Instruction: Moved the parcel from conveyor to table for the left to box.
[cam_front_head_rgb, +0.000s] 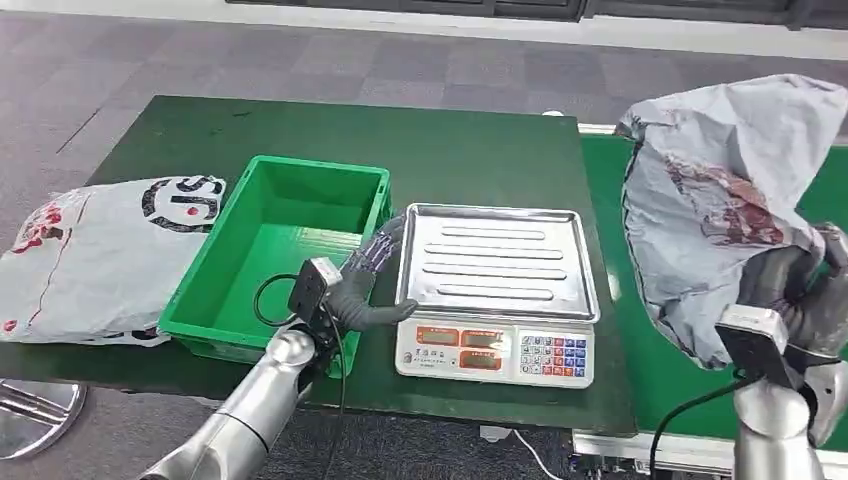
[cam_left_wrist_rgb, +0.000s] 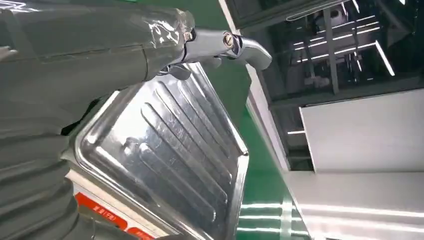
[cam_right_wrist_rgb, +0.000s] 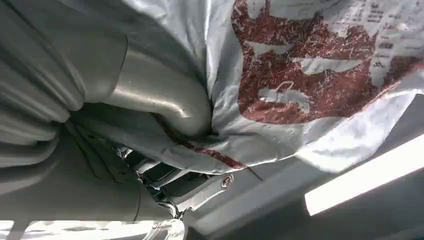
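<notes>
Right hand (cam_front_head_rgb: 800, 290) grips parcel (cam_front_head_rgb: 725, 190) beside scale (cam_front_head_rgb: 497, 300).

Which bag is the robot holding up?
The grey parcel with the red print, gripped by the right hand above the conveyor. The white parcel lies untouched beside the green crate.

Even, bright overhead light fills the head view, sharp throughout, with soft shadows on the green surface (cam_front_head_rgb: 470, 150). The metal tray (cam_left_wrist_rgb: 165, 150) beside the left robot hand (cam_left_wrist_rgb: 60, 100) glares with white streaks. Past the right robot hand (cam_right_wrist_rgb: 75, 125), a window-like strip seems overexposed; the bag (cam_right_wrist_rgb: 320, 85) up close looks slightly blurred.
</notes>
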